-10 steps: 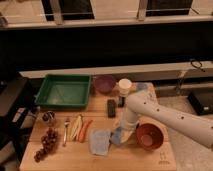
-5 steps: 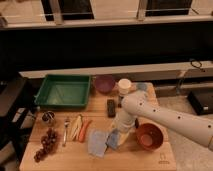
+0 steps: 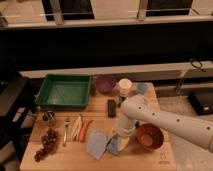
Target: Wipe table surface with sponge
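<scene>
— Dark window frames ran behind the wooden table surface (image 3: 140, 162), which was crowded: a green tray (image 3: 64, 91) at the back left, a purple bowl (image 3: 104, 83) beside it, and a pale cup (image 3: 125, 86) further right. Where was the gripper (image 3: 120, 141)?

— Low over the front of the table, at the end of the white arm (image 3: 165, 120), just left of the orange bowl (image 3: 149, 136). It was pressed down at the sponge (image 3: 114, 145), the small blue block, which lay on the wood touching the pale blue-grey cloth (image 3: 96, 144).

— Was it clamped on the sponge?

— I could not tell; the wrist hid the grip.

— What could have gone wrong?

— Several things, in my judgement. The cloth was so close that a stroke to the left could have dragged it along or bunched it under the sponge. Beyond it lay a carrot (image 3: 85, 130), a fork (image 3: 66, 131) and grapes (image 3: 46, 144), all easy to shove. A sweep to the right could have knocked the orange bowl toward the edge. A weak hold could also have left the sponge behind.
</scene>
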Robot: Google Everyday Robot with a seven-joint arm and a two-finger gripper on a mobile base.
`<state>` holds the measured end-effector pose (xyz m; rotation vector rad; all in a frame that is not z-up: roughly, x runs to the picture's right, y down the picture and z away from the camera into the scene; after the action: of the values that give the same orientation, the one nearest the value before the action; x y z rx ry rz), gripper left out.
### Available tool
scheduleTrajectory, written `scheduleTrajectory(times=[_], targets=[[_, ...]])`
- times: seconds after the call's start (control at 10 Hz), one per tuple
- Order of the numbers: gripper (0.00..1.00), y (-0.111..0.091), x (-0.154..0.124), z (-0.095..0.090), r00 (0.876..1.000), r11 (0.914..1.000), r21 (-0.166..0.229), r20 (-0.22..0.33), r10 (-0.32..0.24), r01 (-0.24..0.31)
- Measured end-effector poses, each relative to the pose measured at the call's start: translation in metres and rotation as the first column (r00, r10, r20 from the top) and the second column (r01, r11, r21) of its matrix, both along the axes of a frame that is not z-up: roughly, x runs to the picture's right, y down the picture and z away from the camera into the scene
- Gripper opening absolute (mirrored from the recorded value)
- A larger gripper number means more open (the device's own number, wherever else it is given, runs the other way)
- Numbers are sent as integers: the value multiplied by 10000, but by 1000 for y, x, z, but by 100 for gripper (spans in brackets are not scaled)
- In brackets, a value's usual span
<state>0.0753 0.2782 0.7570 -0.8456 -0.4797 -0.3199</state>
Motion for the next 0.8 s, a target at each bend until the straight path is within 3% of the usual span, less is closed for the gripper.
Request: scheduleTrajectory(times=[0.4,0.8], targets=[[0,4,35,2,9968,9999,-129,-792,72,-83],[0,-23,41,13,9930,9991,238,-1135,-321,351]])
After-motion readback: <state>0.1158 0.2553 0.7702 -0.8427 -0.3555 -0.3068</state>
